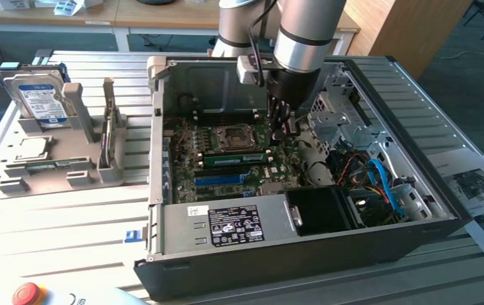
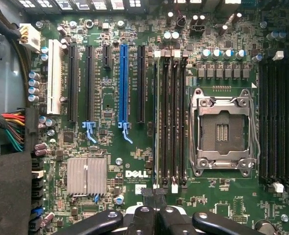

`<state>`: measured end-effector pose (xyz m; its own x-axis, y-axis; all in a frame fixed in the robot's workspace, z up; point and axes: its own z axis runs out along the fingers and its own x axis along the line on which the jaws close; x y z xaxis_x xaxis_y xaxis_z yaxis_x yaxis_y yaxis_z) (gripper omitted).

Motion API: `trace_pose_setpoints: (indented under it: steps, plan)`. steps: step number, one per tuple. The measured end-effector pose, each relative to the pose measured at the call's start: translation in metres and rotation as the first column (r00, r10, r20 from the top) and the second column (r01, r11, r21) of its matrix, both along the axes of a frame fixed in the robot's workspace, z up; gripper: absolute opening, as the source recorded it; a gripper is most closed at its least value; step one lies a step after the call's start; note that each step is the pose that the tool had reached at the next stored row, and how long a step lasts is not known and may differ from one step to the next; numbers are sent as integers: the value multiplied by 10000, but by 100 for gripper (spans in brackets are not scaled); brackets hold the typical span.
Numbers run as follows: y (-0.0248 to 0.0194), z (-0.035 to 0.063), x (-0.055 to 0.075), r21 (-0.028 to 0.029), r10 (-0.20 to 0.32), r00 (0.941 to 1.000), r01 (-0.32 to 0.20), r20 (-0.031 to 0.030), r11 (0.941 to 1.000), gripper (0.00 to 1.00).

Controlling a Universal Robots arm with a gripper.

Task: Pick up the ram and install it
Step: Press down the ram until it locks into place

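The ram [image 1: 235,157] is a long green stick lying along a memory slot just in front of the CPU socket [image 1: 229,135] inside the open computer case [image 1: 310,254]. My gripper [image 1: 282,130] reaches down into the case beside the ram's end toward the exterior view's right; I cannot tell whether it touches the ram. In the wrist view the gripper [image 2: 154,198] is shut, its black fingers [image 2: 174,218] meeting with nothing visible between them, at the end of the row of black memory slots [image 2: 170,117] beside the socket [image 2: 224,129].
A long blue slot [image 2: 124,83] and a white slot [image 2: 56,78] lie beside the memory slots. Power supply [image 1: 234,225] and cables [image 1: 378,184] fill the case's front. On the exterior view's left, a grey fixture [image 1: 64,165] holds a hard drive [image 1: 39,95].
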<state>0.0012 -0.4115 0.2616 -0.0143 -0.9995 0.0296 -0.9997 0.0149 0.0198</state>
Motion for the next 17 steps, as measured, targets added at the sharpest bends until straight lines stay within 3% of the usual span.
trace_pose_setpoints:
  steps: [17]
  plan:
    - [-1,-206,-27,-2,0,10000,0,37,10000,10]
